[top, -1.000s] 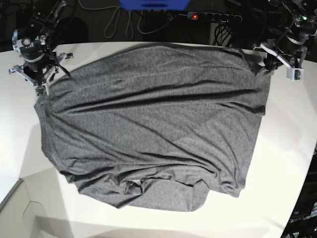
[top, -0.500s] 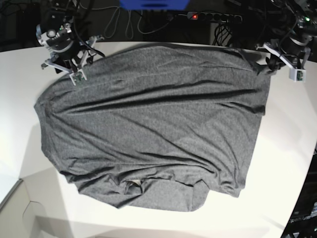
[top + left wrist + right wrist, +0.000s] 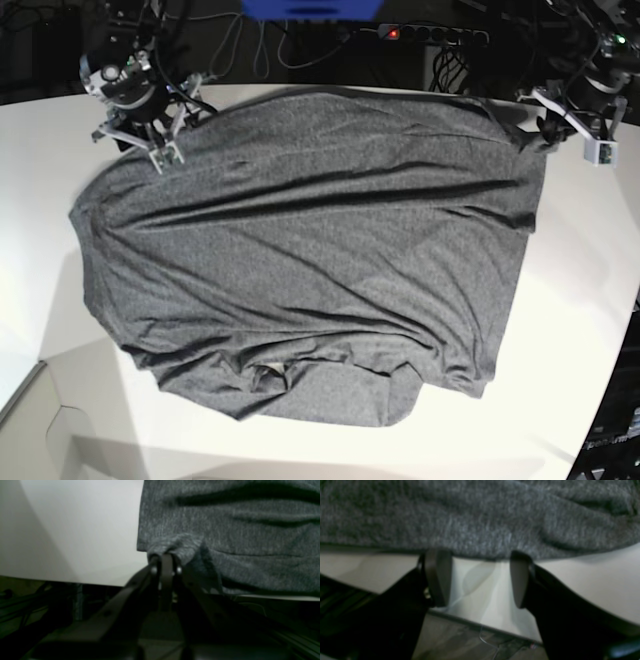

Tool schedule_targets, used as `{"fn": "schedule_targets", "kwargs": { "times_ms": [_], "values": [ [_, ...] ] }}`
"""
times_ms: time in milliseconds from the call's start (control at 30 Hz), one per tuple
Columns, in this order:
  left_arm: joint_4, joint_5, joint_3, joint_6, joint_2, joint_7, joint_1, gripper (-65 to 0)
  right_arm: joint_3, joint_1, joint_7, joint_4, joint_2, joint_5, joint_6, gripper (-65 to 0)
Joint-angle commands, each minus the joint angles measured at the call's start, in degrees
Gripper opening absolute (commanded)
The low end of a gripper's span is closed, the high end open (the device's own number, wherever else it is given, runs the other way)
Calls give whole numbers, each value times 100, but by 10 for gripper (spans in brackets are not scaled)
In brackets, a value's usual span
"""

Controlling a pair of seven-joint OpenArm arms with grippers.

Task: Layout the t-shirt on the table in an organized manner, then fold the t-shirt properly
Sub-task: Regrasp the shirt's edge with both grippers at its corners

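1. Two pincers work this cloth, and they stand in opposite states. The left gripper (image 3: 165, 560) is pinched fully together on a corner of the t-shirt (image 3: 310, 250); in the left wrist view the grey knit bunches into a small pucker right where the closed fingertips meet. That looks like an anchoring hold, keeping this corner pinned near the far edge of the table (image 3: 590, 300) so the cloth can be drawn taut against it.

2. The right gripper (image 3: 480, 577) is spread wide with nothing in it. Its two dark fingers (image 3: 437, 577) hang well above the white tabletop, one to each side of a bare gap, with the shirt's edge lying just past the tips. I judge it is lined up to slide onto that edge and take it, but it has no hold yet.

3. Moving outward in the base view, the left gripper (image 3: 560, 125) sits at one far corner of the shirt and the right gripper (image 3: 145, 125) near the opposite far corner, so both are on the same far edge. Gripping that edge at both ends would let the arms pull it straight.

4. The shirt itself lies spread across the middle of the table, mostly flat, with long creases running across it. The near edge is still rumpled, with small folds gathered along it.

5. My reading: the laying-out is well along but unfinished, and folding has not begun.
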Motion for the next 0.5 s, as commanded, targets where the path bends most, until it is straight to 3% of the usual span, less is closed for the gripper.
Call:
{"fn": "schedule_targets", "kwargs": {
  "times_ms": [0, 233, 467],
  "values": [
    [97, -73, -27, 12, -43, -89, -4, -647, 17, 70, 101, 72, -4, 36, -5, -273],
    [97, -73, -27, 12, -43, -89, -30, -647, 8, 158, 101, 28, 14, 36, -5, -295],
    [97, -73, -27, 12, -43, -89, -39, -647, 8, 158, 92, -280, 22, 36, -5, -492]
  ]
}}
